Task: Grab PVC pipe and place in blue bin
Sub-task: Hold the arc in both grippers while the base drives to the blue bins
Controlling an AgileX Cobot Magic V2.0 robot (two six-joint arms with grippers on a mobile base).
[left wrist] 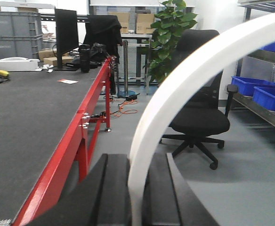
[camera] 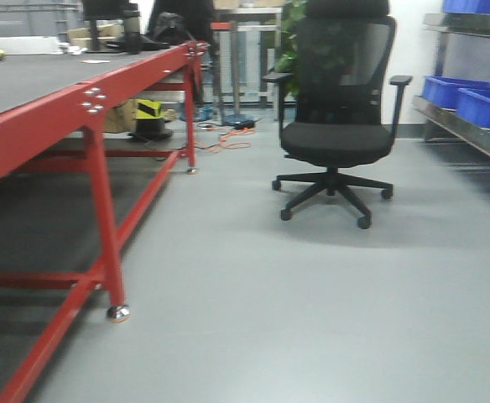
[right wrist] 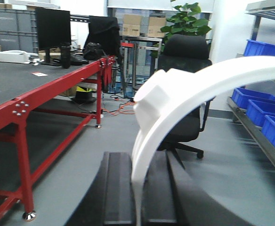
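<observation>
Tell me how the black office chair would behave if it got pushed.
The office chair would probably roll easily: it stands on casters on smooth grey floor. It may also swivel on its single central column.

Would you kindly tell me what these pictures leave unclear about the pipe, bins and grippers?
PVC pipe: seen in no view.
blue bins: cut by the front view's right edge; contents hidden.
left gripper, right gripper: white arcs cross both wrist views; open or shut unclear.
</observation>
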